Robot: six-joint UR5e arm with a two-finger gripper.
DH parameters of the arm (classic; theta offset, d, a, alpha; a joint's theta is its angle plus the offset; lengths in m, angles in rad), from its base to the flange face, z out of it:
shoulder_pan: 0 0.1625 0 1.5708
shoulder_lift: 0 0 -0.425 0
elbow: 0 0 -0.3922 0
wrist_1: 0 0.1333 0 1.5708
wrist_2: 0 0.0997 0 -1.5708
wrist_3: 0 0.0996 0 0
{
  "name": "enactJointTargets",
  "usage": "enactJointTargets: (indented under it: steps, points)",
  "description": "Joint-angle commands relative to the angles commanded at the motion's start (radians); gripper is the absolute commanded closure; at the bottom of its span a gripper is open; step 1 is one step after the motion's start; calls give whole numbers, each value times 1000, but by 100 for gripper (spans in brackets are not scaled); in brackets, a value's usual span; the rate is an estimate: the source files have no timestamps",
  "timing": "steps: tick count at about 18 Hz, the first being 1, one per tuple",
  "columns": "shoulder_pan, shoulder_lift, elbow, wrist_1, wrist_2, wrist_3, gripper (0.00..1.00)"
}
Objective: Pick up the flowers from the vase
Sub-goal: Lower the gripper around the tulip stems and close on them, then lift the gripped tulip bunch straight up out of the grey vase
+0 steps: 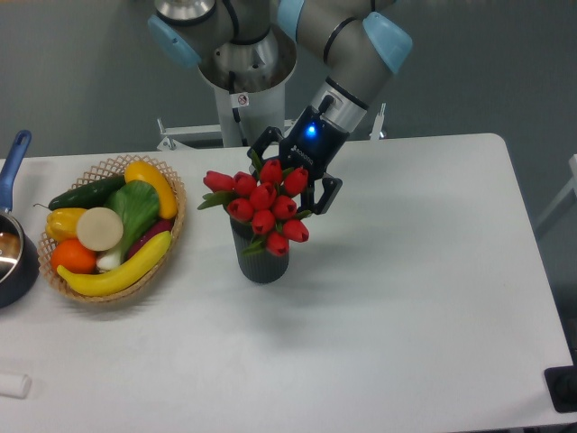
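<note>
The flowers, a bunch of red tulip buds with green leaves, stand in the short dark grey ribbed vase near the table's middle. My gripper hangs just behind and above the bunch, fingers spread wide, one finger at the bunch's back left and the other at its right. The jaws are open and grip nothing; the buds hide the fingertips' lower parts. The stems are hidden inside the vase.
A woven basket of fruit and vegetables sits left of the vase. A dark pot with a blue handle is at the far left edge. A small white object lies at the front left.
</note>
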Motion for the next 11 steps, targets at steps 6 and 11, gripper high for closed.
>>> enactJointTargets:
  steps: [6, 11]
  points:
    - [2, 6, 3, -2, -3, 0, 53]
    - [2, 5, 6, -2, -3, 0, 59]
